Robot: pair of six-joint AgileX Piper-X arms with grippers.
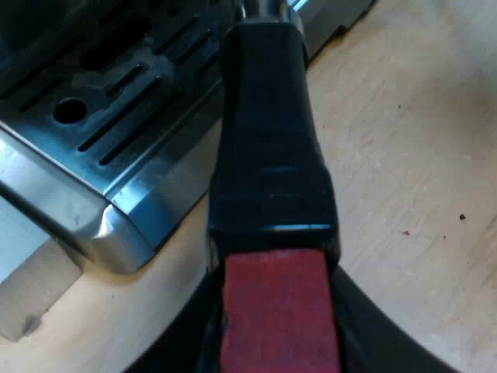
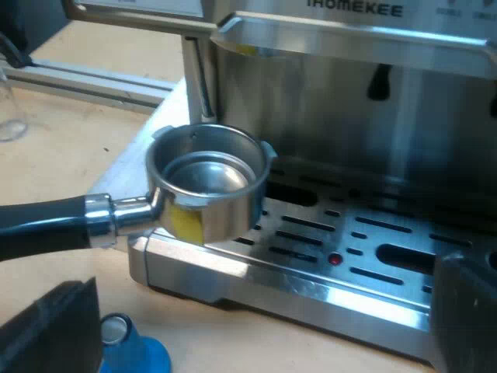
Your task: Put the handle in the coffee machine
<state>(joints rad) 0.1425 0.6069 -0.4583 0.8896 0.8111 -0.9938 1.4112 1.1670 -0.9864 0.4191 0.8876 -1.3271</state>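
Observation:
The metal holder point(image 2: 208, 183) hangs level over a corner of the espresso machine's point(image 2: 349, 101) drip tray point(image 2: 311, 268), its basket empty and facing up, below the machine's front. Its dark handle point(image 2: 39, 227) runs away from the machine. In the left wrist view that dark handle point(image 1: 268, 132) and its red end point(image 1: 279, 311) lie between my fingers, and my left gripper point(image 1: 279, 338) is shut on it. My right gripper point(image 2: 256, 330) stands open near the tray's front edge with nothing between its fingers.
A blue tamper point(image 2: 132, 350) stands on the wooden table point(image 1: 404, 155) close to one right finger point(image 2: 46, 330). A measuring glass point(image 2: 11, 109) stands farther off on the table. The slotted drip tray point(image 1: 116, 116) has a red dot point(image 2: 335, 259).

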